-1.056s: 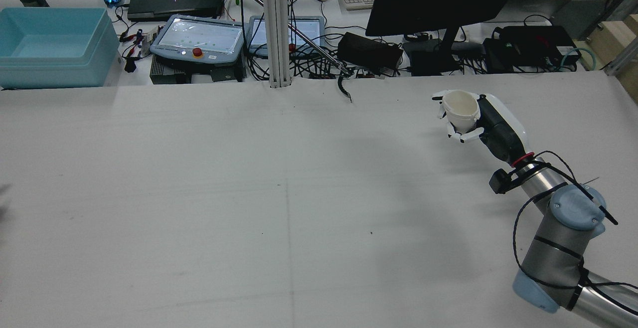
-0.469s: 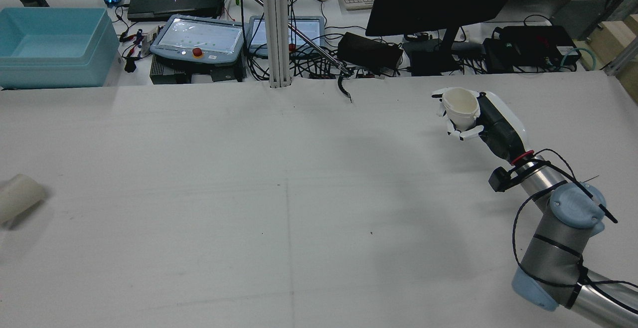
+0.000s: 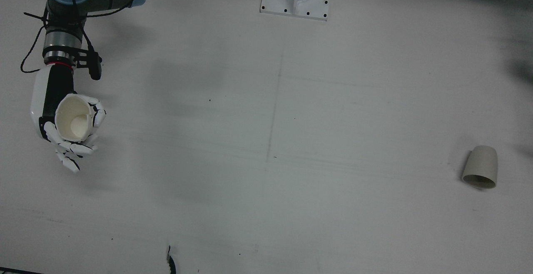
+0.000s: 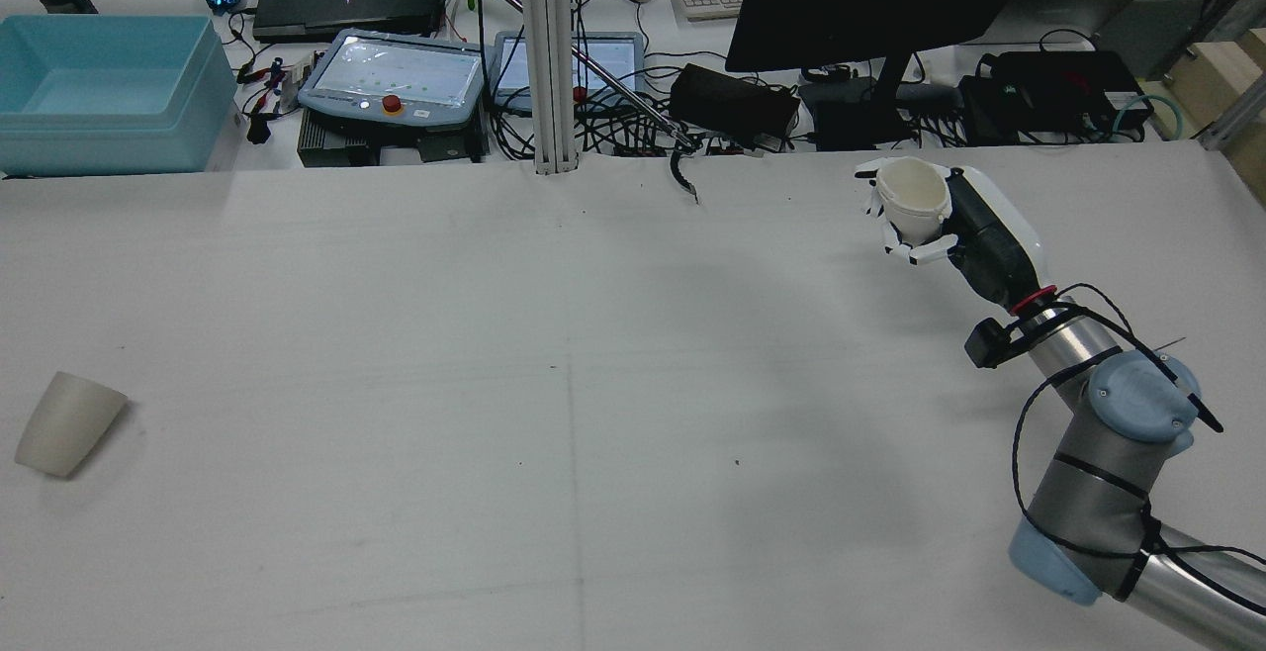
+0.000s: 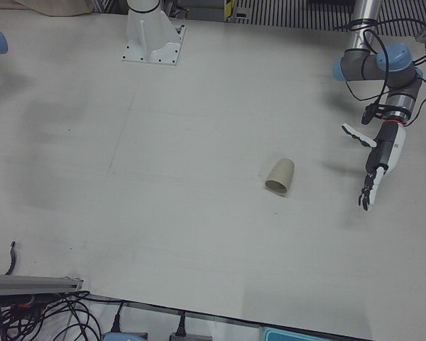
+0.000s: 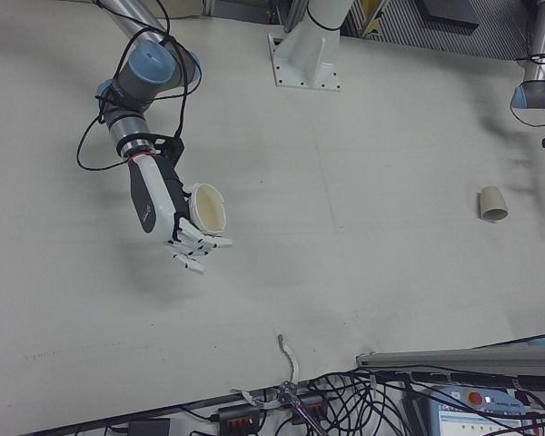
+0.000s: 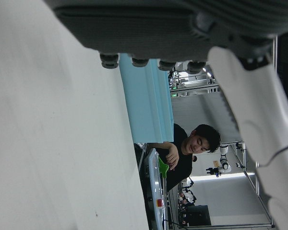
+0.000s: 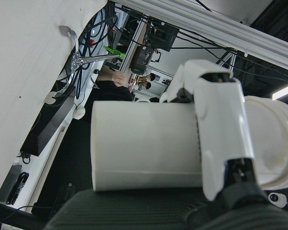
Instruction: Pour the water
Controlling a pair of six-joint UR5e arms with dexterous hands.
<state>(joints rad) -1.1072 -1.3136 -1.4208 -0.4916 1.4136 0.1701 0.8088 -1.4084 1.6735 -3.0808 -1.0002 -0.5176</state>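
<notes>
The right robot hand (image 4: 925,221) is gripping a white cup (image 4: 915,198), its fingers wrapping the cup's wall while the open mouth is facing up and slightly toward the far edge of the white counter (image 4: 593,384); the right-front view is showing the same cup (image 6: 208,207) held clear above the surface, tilted, with the fingers (image 6: 193,252) curling beneath it. In the right hand view the cup's smooth side (image 8: 144,148) is filling the frame under 1 white finger (image 8: 221,129). A second, beige cup (image 4: 67,423) is lying on its side on the counter, well apart from the held cup and on the left arm's half; the front view is showing its mouth (image 3: 479,180) pointing toward the operators' edge. The left robot hand (image 5: 375,167) is hanging above the counter near that fallen cup (image 5: 280,177), apart from it, fingers spread and straight, holding nothing. A blue bin (image 4: 104,92) is sitting beyond the counter's far edge.
</notes>
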